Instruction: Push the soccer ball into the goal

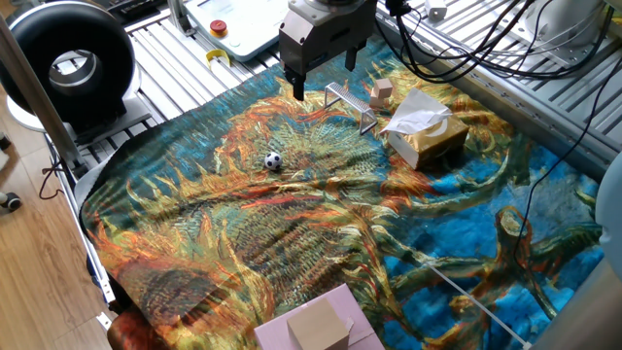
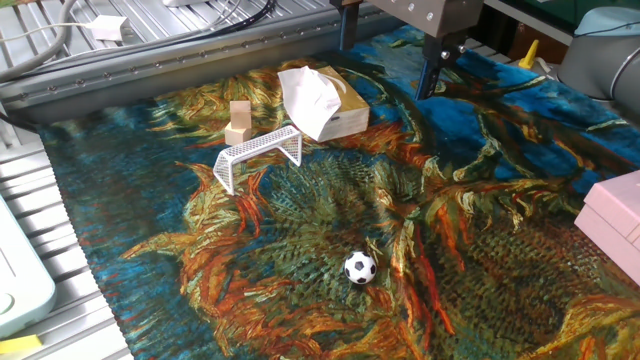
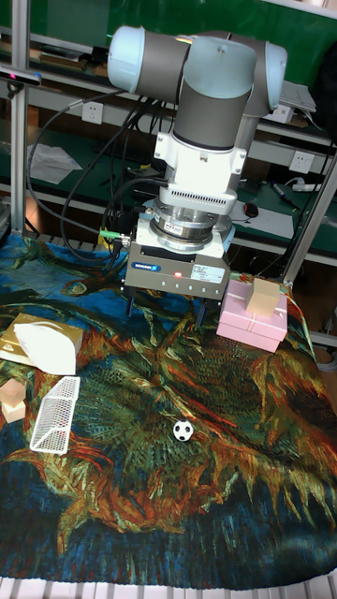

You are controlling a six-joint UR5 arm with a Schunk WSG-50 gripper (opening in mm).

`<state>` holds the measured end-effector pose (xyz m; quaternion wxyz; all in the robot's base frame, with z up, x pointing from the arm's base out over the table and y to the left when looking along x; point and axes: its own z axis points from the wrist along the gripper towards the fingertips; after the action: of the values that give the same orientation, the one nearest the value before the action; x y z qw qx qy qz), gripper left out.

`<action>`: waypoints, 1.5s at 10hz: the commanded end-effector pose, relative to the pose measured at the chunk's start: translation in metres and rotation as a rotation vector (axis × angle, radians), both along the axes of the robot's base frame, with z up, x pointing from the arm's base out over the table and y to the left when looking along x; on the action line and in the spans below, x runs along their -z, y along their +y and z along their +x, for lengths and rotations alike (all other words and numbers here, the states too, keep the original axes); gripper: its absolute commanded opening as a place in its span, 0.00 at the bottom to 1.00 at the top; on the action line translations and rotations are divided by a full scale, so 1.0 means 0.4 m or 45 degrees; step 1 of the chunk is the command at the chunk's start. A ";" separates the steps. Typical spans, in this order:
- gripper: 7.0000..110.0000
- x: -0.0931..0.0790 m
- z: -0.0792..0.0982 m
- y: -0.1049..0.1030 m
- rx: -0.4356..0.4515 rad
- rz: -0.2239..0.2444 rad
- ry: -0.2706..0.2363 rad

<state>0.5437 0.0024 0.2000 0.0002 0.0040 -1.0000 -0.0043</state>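
The soccer ball (image 1: 273, 161) (image 2: 360, 267) (image 3: 183, 430), small and white with black patches, rests alone on the painted cloth. The goal (image 1: 352, 105) (image 2: 258, 155) (image 3: 54, 415), a silver mesh frame, stands some way off with its mouth facing the ball's side of the cloth. My gripper (image 1: 325, 81) (image 2: 390, 50) (image 3: 166, 309) hangs above the cloth, open, with its two fingers wide apart and nothing between them. It is raised well clear of the ball and touches neither ball nor goal.
A tan tissue box (image 1: 428, 131) (image 2: 325, 105) and a small wooden block (image 1: 381, 92) (image 2: 239, 122) stand just behind the goal. A pink box (image 3: 253, 314) (image 1: 321, 326) sits at the cloth's edge. Cables and metal rails border the cloth.
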 end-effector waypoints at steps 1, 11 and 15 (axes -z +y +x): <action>0.99 -0.035 0.182 0.100 0.729 0.299 -0.305; 0.00 -0.032 0.177 0.093 0.738 0.283 -0.297; 0.00 -0.026 0.151 0.084 0.615 0.236 -0.261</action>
<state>0.6095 0.0361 0.2096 -0.1105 -0.2588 -0.9545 -0.0986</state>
